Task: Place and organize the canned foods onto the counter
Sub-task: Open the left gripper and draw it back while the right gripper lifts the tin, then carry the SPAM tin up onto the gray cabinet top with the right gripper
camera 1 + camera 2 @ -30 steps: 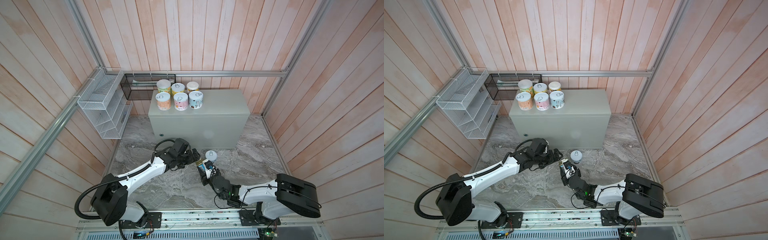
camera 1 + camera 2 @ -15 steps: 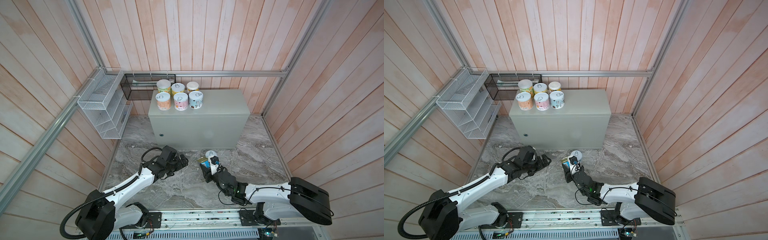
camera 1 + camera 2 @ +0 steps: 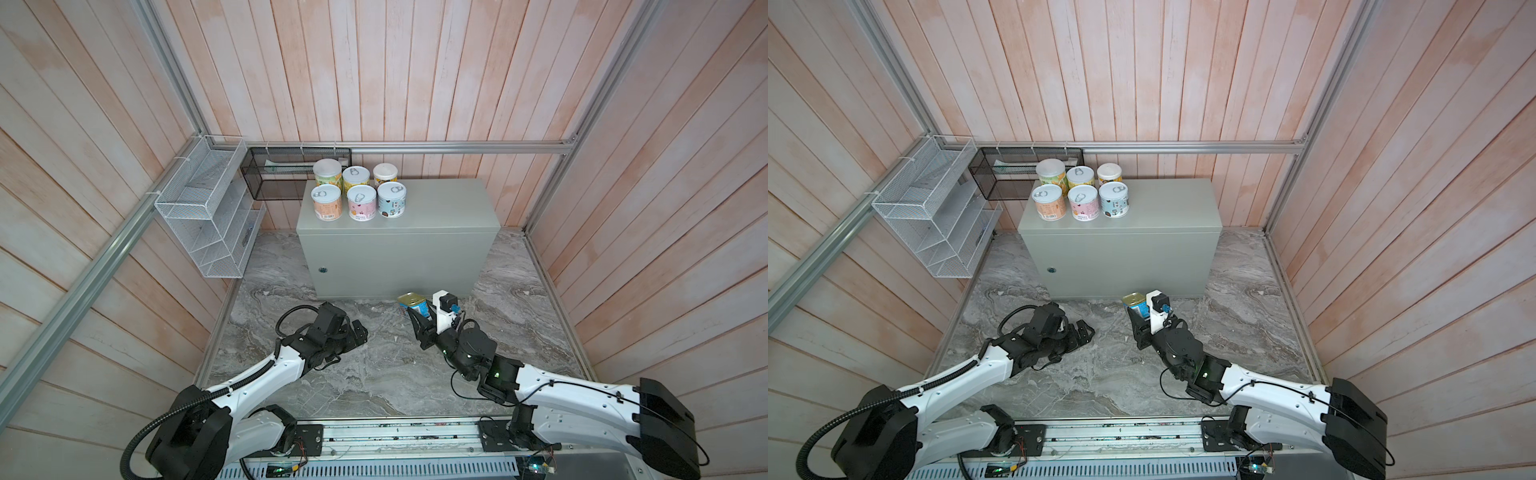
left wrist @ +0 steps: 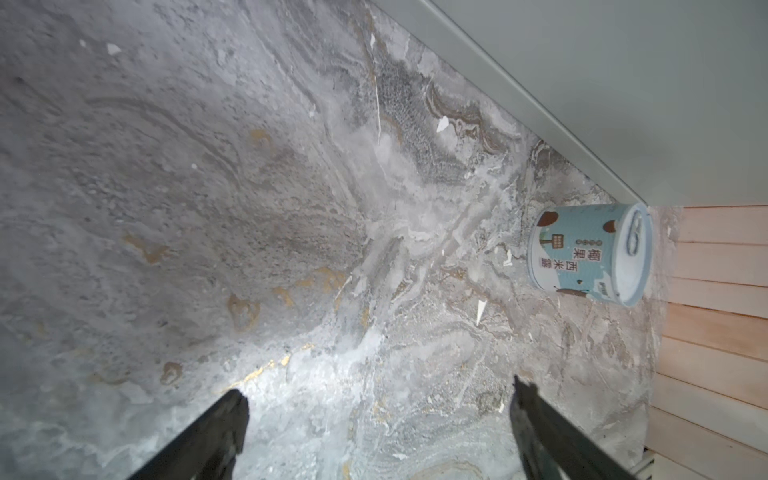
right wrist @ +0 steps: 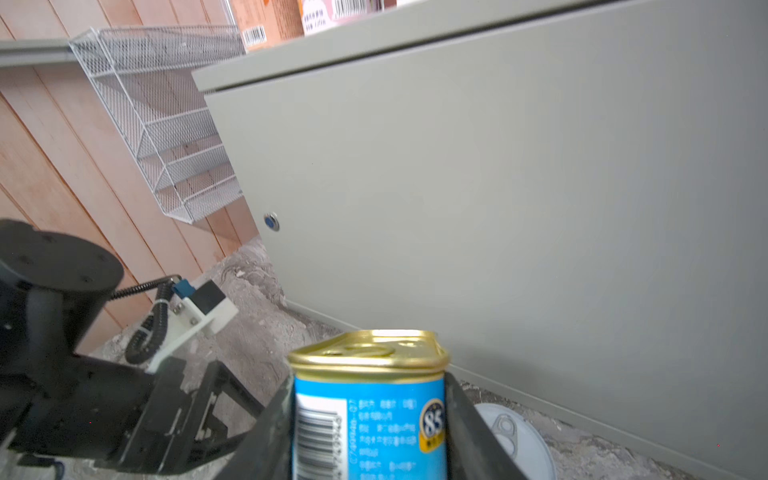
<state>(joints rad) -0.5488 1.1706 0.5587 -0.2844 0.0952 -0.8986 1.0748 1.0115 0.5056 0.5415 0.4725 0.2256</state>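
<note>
The right gripper is clamped on the oblong tin, with a black finger pressed against each side. The tin is upright, long axis vertical and gold pull-tab lid facing up, just in front of the grey metal table. Its base is well clear of the marbled stone floor. Its blue label faces the wrist camera and shows a barcode and "85" in a gold-ringed badge; the smaller print is too blurred to read. Just behind it a pale blue can stands on the floor near the table's front, silver pull-tab lid up, labelled 椰果西米露. The left gripper hangs low over the floor, fingers wide apart around nothing. At the table's left rear corner six cans stand upright in two rows: peach can, pink can and blue-and-white can in front, with the green-and-orange can, yellow can and small white-lidded can behind.
</note>
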